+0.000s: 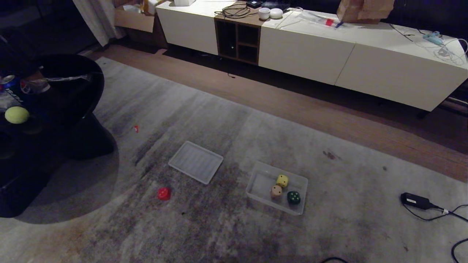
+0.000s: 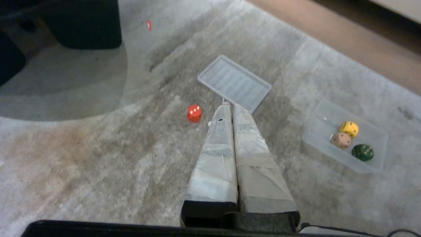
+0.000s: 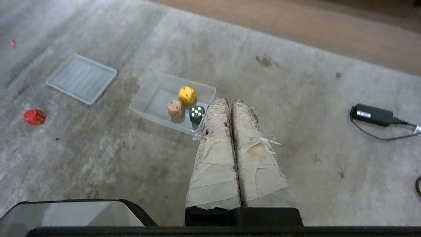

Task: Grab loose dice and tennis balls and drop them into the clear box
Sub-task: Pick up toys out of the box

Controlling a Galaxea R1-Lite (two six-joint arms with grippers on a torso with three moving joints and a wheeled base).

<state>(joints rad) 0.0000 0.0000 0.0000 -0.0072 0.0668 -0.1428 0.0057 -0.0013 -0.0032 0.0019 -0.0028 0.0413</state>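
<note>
On the grey rug stands the clear box (image 1: 256,179) with a yellow die (image 1: 282,180), a tan die (image 1: 276,191) and a dark green die (image 1: 293,197) inside. A red die (image 1: 164,193) lies loose on the rug to its left. One tennis ball (image 1: 17,114) rests on the black table at the far left. Neither arm shows in the head view. My left gripper (image 2: 230,104) hangs shut and empty above the rug, near the red die (image 2: 194,113). My right gripper (image 3: 229,100) is shut and empty, beside the clear box (image 3: 154,98).
A flat ribbed translucent panel (image 1: 196,162) lies between the red die and the box. A black power adapter (image 1: 415,200) with its cable lies on the rug at the right. A long white cabinet (image 1: 329,54) runs along the back. The black round table (image 1: 69,91) fills the left.
</note>
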